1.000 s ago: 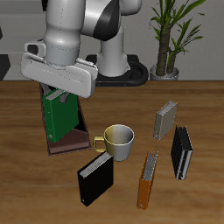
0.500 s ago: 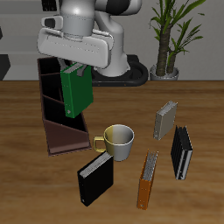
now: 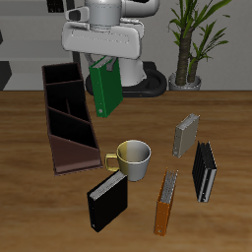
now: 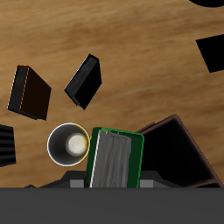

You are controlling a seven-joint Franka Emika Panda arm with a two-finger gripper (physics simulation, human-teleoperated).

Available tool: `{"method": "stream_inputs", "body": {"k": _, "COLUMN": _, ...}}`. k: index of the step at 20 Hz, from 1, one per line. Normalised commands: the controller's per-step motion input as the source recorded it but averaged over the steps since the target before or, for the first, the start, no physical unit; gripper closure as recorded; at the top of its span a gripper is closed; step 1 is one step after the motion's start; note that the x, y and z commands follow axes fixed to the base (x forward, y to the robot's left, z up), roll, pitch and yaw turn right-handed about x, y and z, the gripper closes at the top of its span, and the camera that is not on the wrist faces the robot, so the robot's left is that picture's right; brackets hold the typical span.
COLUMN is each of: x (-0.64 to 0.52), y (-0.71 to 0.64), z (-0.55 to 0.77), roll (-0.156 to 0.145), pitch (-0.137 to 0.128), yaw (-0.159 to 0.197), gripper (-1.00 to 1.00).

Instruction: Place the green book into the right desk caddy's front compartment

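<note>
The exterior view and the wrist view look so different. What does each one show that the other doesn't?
Only the exterior view shows the potted plant, the grey book and the whole right desk caddy with its three sections. Only the wrist view looks straight down on the green book's pale page edges and into the mug. Both show the green book held in the gripper, the mug, the orange book and the wooden table.

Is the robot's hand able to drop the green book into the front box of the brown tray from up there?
Probably not. The gripper holds the green book in the air beside the right desk caddy, not over its front compartment, which is open-topped with nothing inside or above it.
</note>
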Motion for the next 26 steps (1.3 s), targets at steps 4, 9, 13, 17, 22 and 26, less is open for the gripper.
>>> {"method": "stream_inputs", "body": {"k": 4, "x": -0.41, "y": 0.30, "z": 0.02, "roll": 0.057, "pitch": -0.009, "yaw": 0.091, "gripper": 1.00}}
{"method": "stream_inputs", "body": {"k": 9, "x": -0.44, "y": 0.26, "z": -0.14, "roll": 0.053, "pitch": 0.042, "yaw": 0.149, "gripper": 1.00}}
{"method": "stream_inputs", "body": {"k": 13, "x": -0.33, "y": 0.00, "z": -0.05, "roll": -0.005, "pitch": 0.040, "yaw": 0.130, "gripper": 1.00}}
{"method": "stream_inputs", "body": {"k": 17, "x": -0.48, "y": 0.02, "z": 0.08, "roll": -0.014, "pitch": -0.012, "yaw": 0.177, "gripper": 1.00}}
{"method": "stream_inputs", "body": {"k": 22, "x": -0.54, "y": -0.12, "z": 0.10, "roll": -0.018, "pitch": -0.007, "yaw": 0.171, "gripper": 1.00}}
{"method": "stream_inputs", "body": {"k": 26, "x": -0.31, "y": -0.22, "z": 0.06, "roll": -0.065, "pitch": 0.002, "yaw": 0.086, "gripper": 1.00}}
